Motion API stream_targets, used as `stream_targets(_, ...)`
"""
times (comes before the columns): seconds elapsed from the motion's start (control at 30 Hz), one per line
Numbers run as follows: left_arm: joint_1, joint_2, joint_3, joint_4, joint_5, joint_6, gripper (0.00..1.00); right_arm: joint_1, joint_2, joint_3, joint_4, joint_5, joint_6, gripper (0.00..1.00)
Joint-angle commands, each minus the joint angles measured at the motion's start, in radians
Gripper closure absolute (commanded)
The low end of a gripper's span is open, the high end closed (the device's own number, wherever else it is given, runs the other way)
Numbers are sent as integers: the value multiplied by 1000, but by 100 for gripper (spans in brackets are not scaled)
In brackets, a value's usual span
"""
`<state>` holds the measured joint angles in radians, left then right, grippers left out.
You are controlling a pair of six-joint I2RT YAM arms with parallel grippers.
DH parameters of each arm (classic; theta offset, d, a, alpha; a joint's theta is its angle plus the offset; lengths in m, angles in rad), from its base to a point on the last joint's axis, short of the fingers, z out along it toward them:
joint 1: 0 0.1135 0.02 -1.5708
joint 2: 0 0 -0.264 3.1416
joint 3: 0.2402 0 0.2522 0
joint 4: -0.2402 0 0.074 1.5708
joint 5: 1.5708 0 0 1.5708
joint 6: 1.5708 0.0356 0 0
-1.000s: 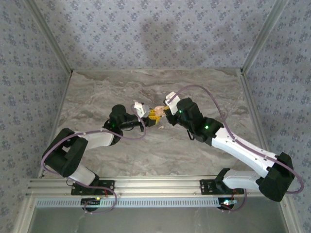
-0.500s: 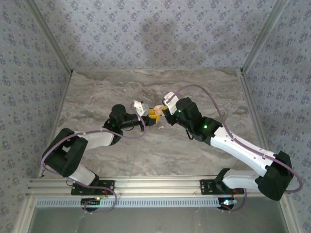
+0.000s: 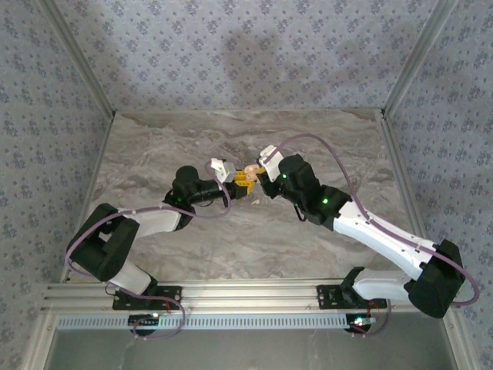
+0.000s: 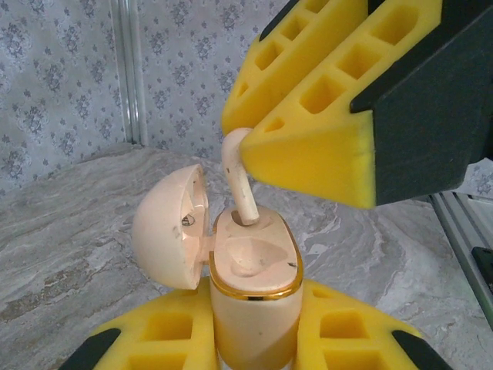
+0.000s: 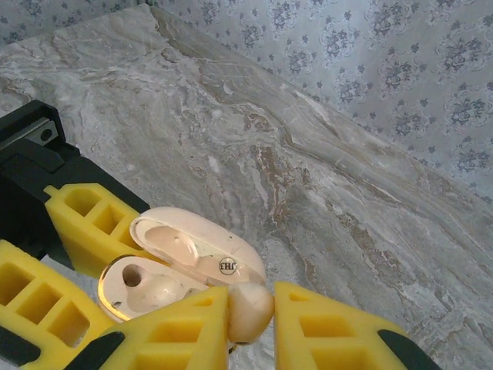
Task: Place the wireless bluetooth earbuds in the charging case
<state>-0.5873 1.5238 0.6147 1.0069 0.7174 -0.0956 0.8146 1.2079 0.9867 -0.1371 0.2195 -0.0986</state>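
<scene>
Now R hand [image 5: 252, 307] earbud [image 4: 239, 179] tip at case [image 4: 254, 312], lid [image 4: 164, 229] beside

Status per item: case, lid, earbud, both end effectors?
left end effector: shut on charging case
right end effector: shut on earbud
charging case: upright, held
lid: open
earbud: stem tip in a case well, not seated
</scene>
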Motion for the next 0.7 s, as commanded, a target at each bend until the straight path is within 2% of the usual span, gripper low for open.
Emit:
stream_targets(0.0, 5, -23, 46, 82, -1, -30, 81, 11, 9, 13, 8, 41, -23, 79)
stream_targets(0.27, 5, -32, 52, 85, -22, -41, 81, 48, 8, 15, -11, 105, -68, 79)
stream_targets(0.67, 7, -34, 62, 78, -30, -30, 81, 67, -21, -4, -65, 32, -52, 78)
